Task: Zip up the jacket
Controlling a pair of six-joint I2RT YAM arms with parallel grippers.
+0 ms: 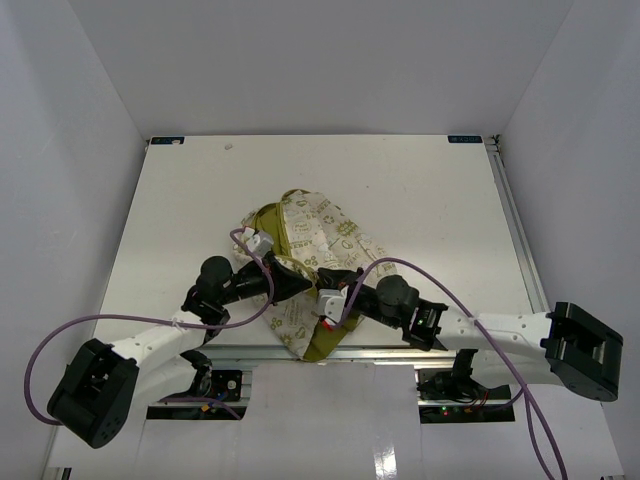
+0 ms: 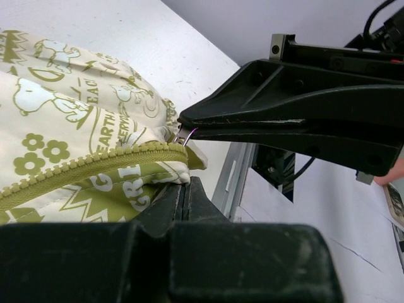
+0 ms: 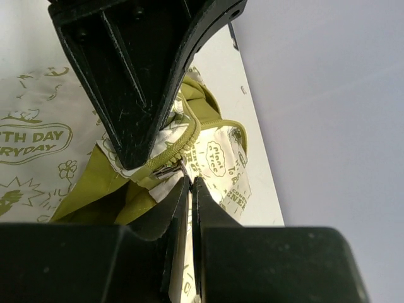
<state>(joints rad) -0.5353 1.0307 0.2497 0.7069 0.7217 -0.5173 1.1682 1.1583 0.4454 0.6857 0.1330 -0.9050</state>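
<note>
The jacket, cream with olive-green print and lining, lies bunched at the table's near middle. In the left wrist view my left gripper is shut on the jacket's hem, just below the end of the olive zipper. My right gripper is shut on the small metal zipper pull at that same end. The two grippers meet tip to tip: the right one's fingers reach in from the right, and the left one's fingers come down from above in the right wrist view.
The table has white walls on three sides. Its metal front rail runs just beyond the jacket's hem. Purple cables loop over both arms. Part of the jacket hangs over the near edge.
</note>
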